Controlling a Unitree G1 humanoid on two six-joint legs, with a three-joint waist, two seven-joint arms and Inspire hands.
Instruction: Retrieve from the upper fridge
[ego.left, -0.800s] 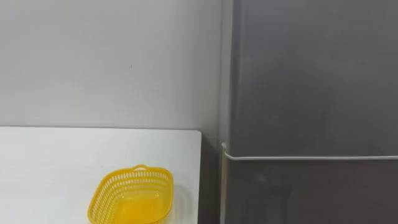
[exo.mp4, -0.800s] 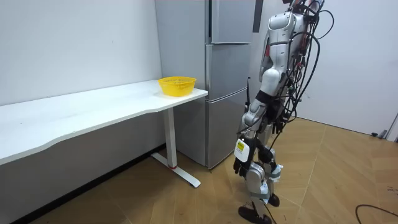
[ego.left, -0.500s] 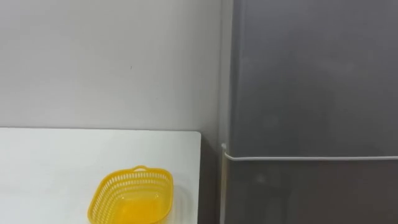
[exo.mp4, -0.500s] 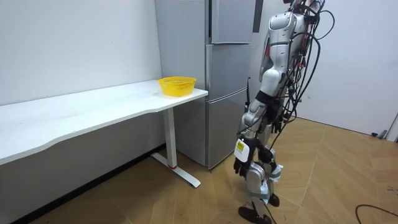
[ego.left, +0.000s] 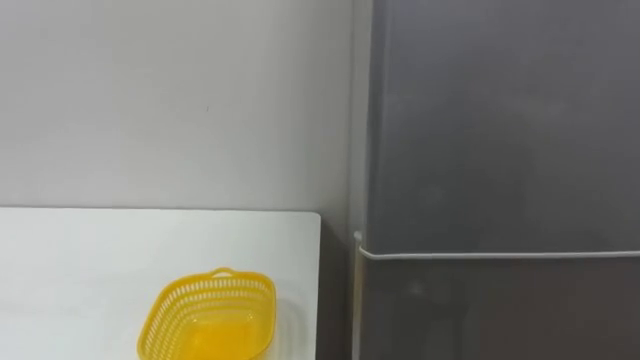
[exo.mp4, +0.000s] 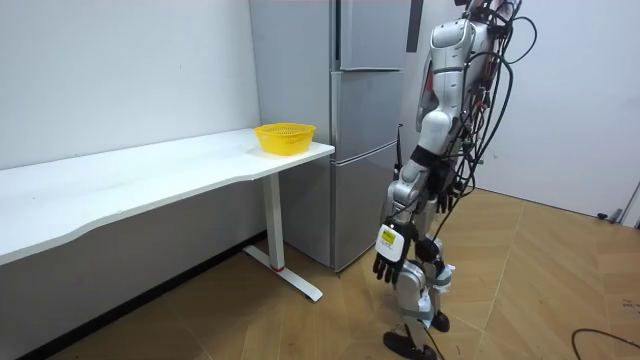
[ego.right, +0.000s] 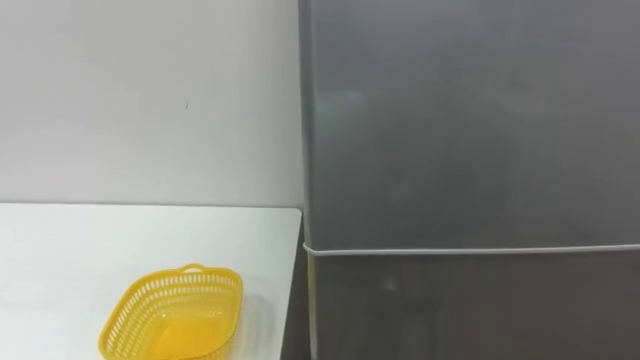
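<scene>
Low beside the robot's thigh, in the room view, the left hand (exo.mp4: 389, 264) hangs with its dark fingers loose and pointing at the floor, and it has hold of nothing. Ahead of that hand, and rising far above it, stands a tall grey three-door metal fridge (exo.mp4: 362, 150). The robot faces it from close by, standing upright on the wooden plank floor (exo.mp4: 540, 290).

The fridge's upper door (ego.left: 500, 120) sits high above the hand and is closed flat. A thin pale seam (ego.left: 500, 254) parts it from the middle door (ego.left: 500, 310), which is also closed. Whatever the upper compartment holds is hidden behind its door.

Off to the hand's left and higher than it, a long white table (exo.mp4: 150, 170) runs along the pale wall (ego.left: 170, 100). Its end is just beside the fridge, with a narrow gap between them. Near that end stands a yellow plastic lattice basket (ego.left: 210, 315), upright, well above the hand. The hand touches neither door, table nor basket.
</scene>
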